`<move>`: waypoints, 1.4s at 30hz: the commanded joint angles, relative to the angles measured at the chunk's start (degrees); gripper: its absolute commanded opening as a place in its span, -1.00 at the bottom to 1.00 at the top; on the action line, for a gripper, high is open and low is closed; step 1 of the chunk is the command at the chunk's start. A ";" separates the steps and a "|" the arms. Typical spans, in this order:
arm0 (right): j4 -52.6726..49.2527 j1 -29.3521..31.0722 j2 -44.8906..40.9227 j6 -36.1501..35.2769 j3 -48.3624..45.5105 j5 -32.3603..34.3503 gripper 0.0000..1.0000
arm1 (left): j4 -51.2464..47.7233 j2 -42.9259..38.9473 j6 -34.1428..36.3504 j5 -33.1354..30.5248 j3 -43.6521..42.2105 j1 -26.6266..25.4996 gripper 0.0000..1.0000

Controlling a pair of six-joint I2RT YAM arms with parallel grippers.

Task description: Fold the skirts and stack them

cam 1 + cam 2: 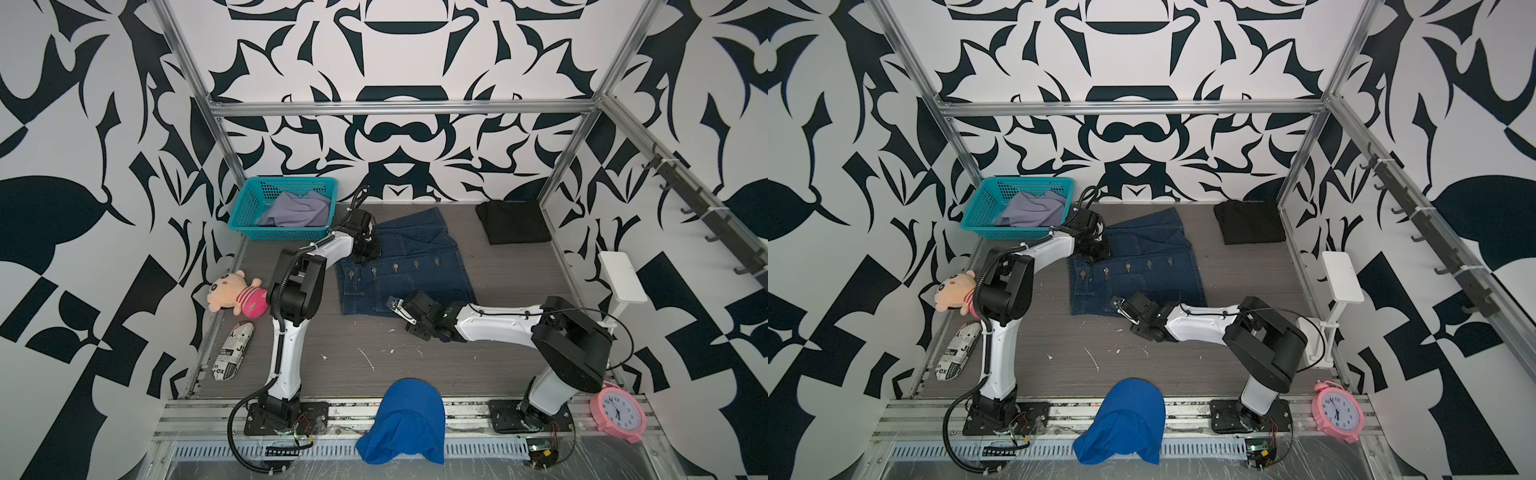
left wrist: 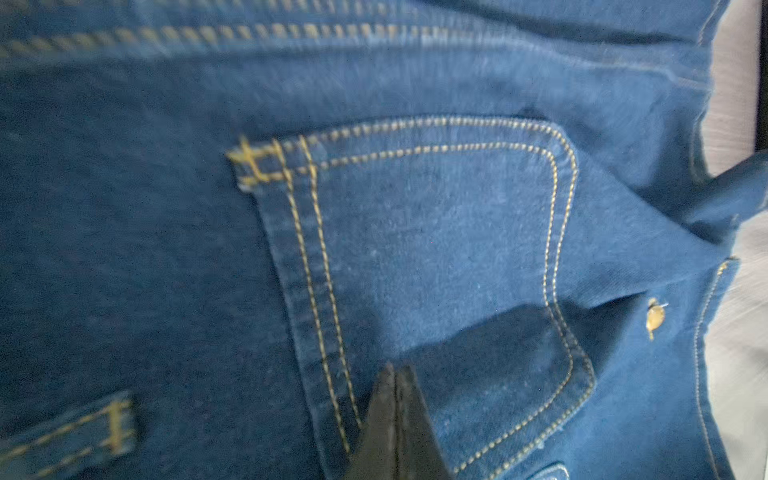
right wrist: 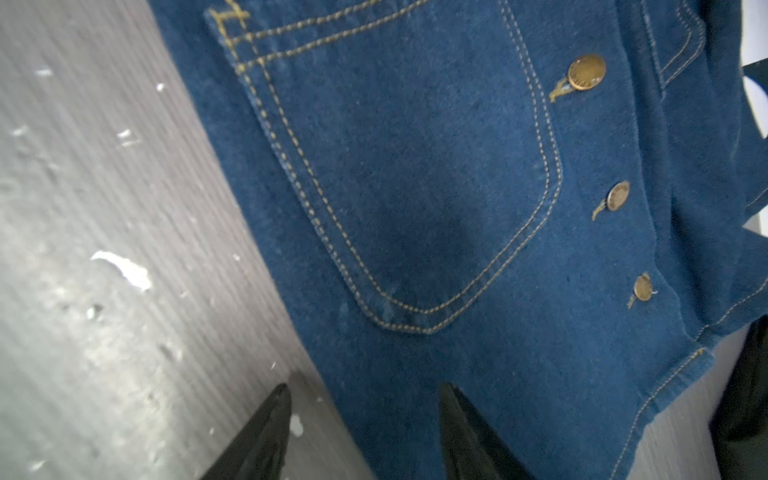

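The dark blue denim skirt [image 1: 407, 266] with tan stitching lies spread in the middle of the grey wood-grain tabletop [image 1: 415, 365], its far part doubled over in folds. The left gripper [image 2: 394, 370] hangs over the skirt's far-left part, black fingers pressed together just above a stitched pocket; whether any denim is pinched I cannot tell. The right gripper [image 3: 365, 395] sits low at the skirt's near edge with its fingers spread, one over bare table, one over denim. In front of that edge a broad scuffed stretch of tabletop runs to the metal front rail [image 1: 349, 417], where a bright blue cap lies over it. A narrower bare strip separates the denim from the plain black skirt [image 1: 513, 222], folded square in the far-right corner beside the frame post. Along the left edge lie a peach plush toy [image 1: 235, 293] and a newsprint-patterned pouch [image 1: 232, 351]; at the near-right corner stands a round pink clock [image 1: 619, 411]. In the far-left corner sits a teal plastic mesh basket [image 1: 245, 208], and the pale lavender-grey skirt [image 1: 297, 210] lies crumpled inside it.
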 commanded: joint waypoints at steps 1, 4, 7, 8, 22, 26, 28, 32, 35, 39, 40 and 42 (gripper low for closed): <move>-3.80 0.08 -2.69 1.46 1.62 -1.43 0.26 | -0.69 -0.05 0.57 -0.21 0.08 -0.40 -0.95; -2.98 0.12 -1.85 1.83 1.54 -0.04 0.26 | -1.51 1.91 1.43 -0.22 2.12 -0.52 -0.95; -2.67 0.08 0.39 2.50 2.49 1.61 0.24 | -0.66 3.23 1.93 -0.51 2.99 -1.18 -0.95; -3.61 0.06 1.35 2.43 3.16 2.76 0.23 | -0.72 3.72 1.93 -0.34 3.47 -1.29 -0.95; -10.96 0.05 3.30 3.24 9.00 -3.00 -1.00 | 1.74 2.59 2.70 -0.62 0.81 -2.44 -0.94; -16.77 0.09 0.10 4.89 11.06 -13.69 -1.00 | 4.29 0.68 2.96 -0.47 -1.74 -3.19 -0.93; -20.61 0.09 -0.48 5.71 12.82 -16.82 -1.00 | 4.43 -0.11 3.41 -0.35 -2.37 -3.89 -0.93; -29.06 -0.74 0.41 5.95 18.99 -21.98 -1.00 | 4.49 -2.93 4.24 0.32 -4.70 -4.07 -0.94; -34.45 -1.40 1.57 5.12 23.60 -26.88 -1.00 | 4.66 -6.75 4.80 0.81 -6.69 -3.74 -0.92; -38.21 -3.10 1.59 4.39 26.83 -33.97 -1.00 | 1.55 -13.81 7.43 -1.40 -7.89 -3.24 -0.90; -39.03 -3.57 1.50 4.33 27.38 -35.08 -1.00 | 0.95 -15.70 8.25 -2.15 -8.38 -3.04 -0.90; -40.01 -4.42 0.93 4.01 28.16 -36.80 -1.00 | -0.19 -21.17 10.21 -4.16 -10.22 -2.56 -0.84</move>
